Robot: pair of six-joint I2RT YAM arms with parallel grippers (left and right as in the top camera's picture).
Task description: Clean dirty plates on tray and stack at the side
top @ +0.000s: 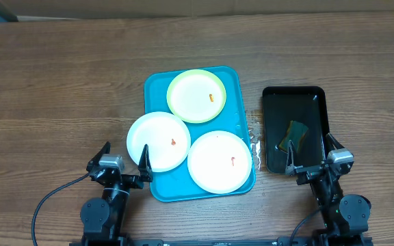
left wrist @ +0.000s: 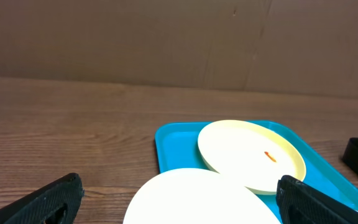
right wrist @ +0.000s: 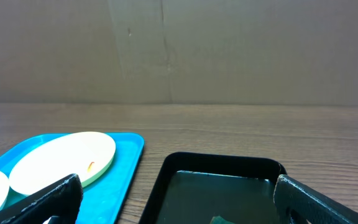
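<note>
The turquoise tray lies mid-table and carries three plates. A green-rimmed plate sits at its far end with an orange smear. A white plate overhangs the tray's left edge, and another white plate lies at the near right; both have small red smears. My left gripper is open at the table's near edge, just in front of the left white plate, with nothing between its fingers. My right gripper is open and empty at the near end of the black tray.
The black tray stands right of the turquoise tray and holds dark liquid and a green-yellow sponge. Wet-looking spots lie between the two trays. Bare wooden tabletop lies left of the turquoise tray.
</note>
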